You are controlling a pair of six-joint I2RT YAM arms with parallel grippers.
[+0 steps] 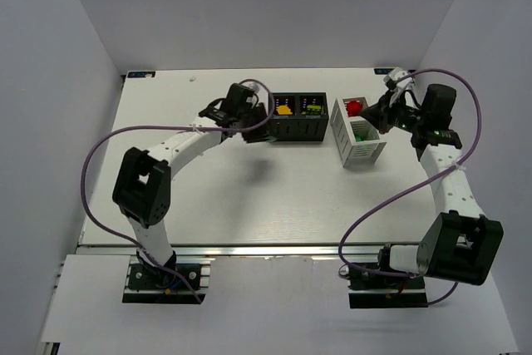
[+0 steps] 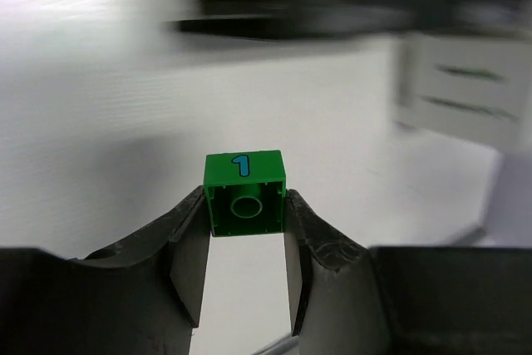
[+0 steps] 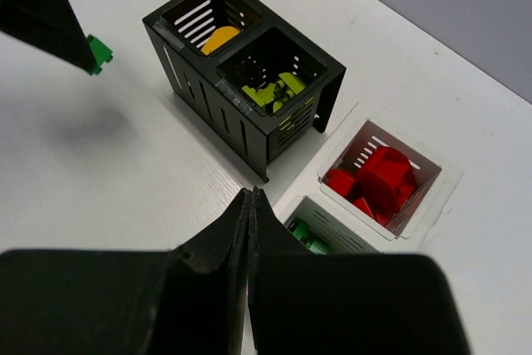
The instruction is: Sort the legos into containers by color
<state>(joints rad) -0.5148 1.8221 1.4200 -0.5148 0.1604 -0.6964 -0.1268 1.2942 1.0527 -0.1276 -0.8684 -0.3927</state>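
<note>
the left gripper [image 2: 245, 215] is closed most of the way on a green brick [image 2: 244, 193], one finger flat against each side of it. the brick sits at the fingertips with its hollow underside toward the wrist camera and a blue "1" on the face above. from the top camera this gripper is just left of the black box [image 3: 212, 110], with its shadow on the table [image 1: 249, 197] nearer the arm bases. the box view behind the brick is blurred in the left wrist picture. the right gripper [image 3: 250, 199] is fully closed, fingertips pressed together, with nothing between them; it hangs over the right side of the white basket [image 1: 366, 153]. the box stands beside the basket, the two close but apart. the box's left compartment holds an orange brick [image 3: 220, 39] and its right compartment lime bricks [image 3: 274, 93]. the basket's far compartment holds red bricks [image 3: 378, 176]; its near compartment shows a bit of green [image 3: 306, 234] past the right fingers, mostly hidden by them.
</note>
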